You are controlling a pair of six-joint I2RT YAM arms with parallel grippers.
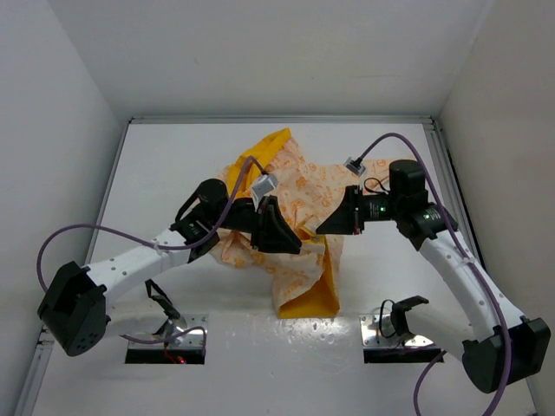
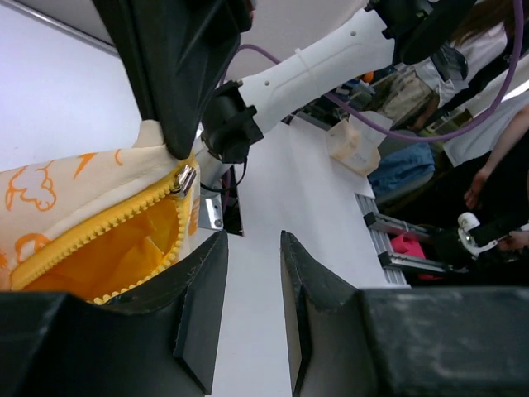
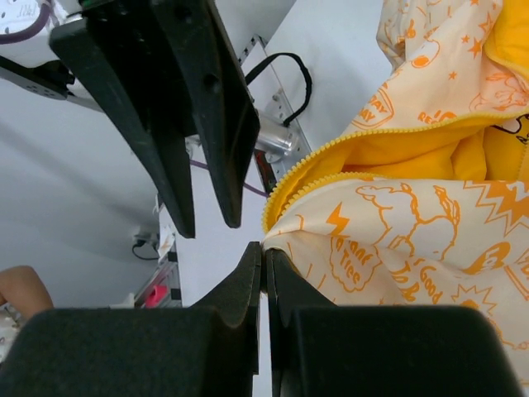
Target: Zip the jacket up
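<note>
The jacket point(image 1: 303, 186), cream with orange print and yellow lining, lies bunched mid-table, its front hanging open. My right gripper point(image 1: 323, 229) is shut on the cream fabric edge beside the yellow zipper teeth point(image 3: 306, 165), holding it raised; in the right wrist view the gripper point(image 3: 264, 248) pinches that edge of the jacket point(image 3: 397, 223). My left gripper point(image 1: 293, 243) faces it from the left. Its jaws point(image 2: 253, 240) stand apart with only bare table between them, just left of the metal zipper slider point(image 2: 187, 178).
The white table point(image 1: 173, 173) is walled at the back and both sides. Two metal mounting plates point(image 1: 166, 338) point(image 1: 390, 334) sit at the near edge. The left arm's purple cable point(image 1: 130, 232) loops over the table.
</note>
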